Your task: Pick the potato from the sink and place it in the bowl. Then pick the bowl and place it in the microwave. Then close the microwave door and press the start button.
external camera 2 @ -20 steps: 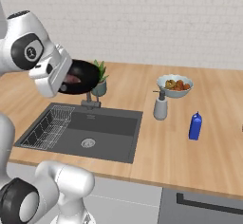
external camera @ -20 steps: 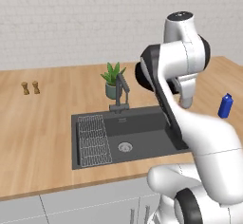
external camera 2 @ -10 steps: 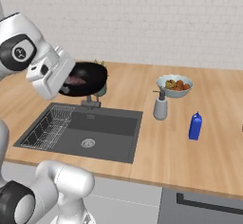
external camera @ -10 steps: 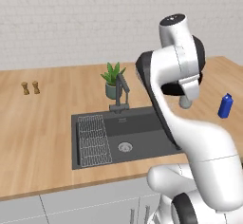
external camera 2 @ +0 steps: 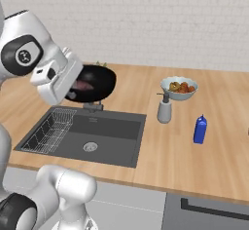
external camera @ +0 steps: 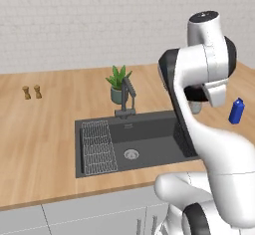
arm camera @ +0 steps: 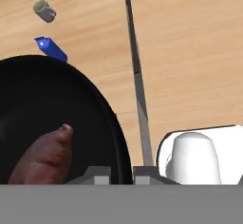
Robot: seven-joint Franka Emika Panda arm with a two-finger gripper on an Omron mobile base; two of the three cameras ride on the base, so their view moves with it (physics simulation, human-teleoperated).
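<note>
Glossy black round bowl (external camera 2: pixel 92 83) held aloft over the dark grey sink (external camera 2: pixel 82 136), rim clamped between the gripper (arm camera: pixel 121 171) fingers; a matte reddish-brown oblong potato (arm camera: pixel 43 156) lies inside.

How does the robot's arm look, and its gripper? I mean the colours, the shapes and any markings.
The arm is glossy white, built of thick rounded links with dark grey bands at the joints. One joint cap is a dark disc with a small white mark. The hand is a boxy white block. The gripper has two small dark grey finger tips. No cables show.
</note>
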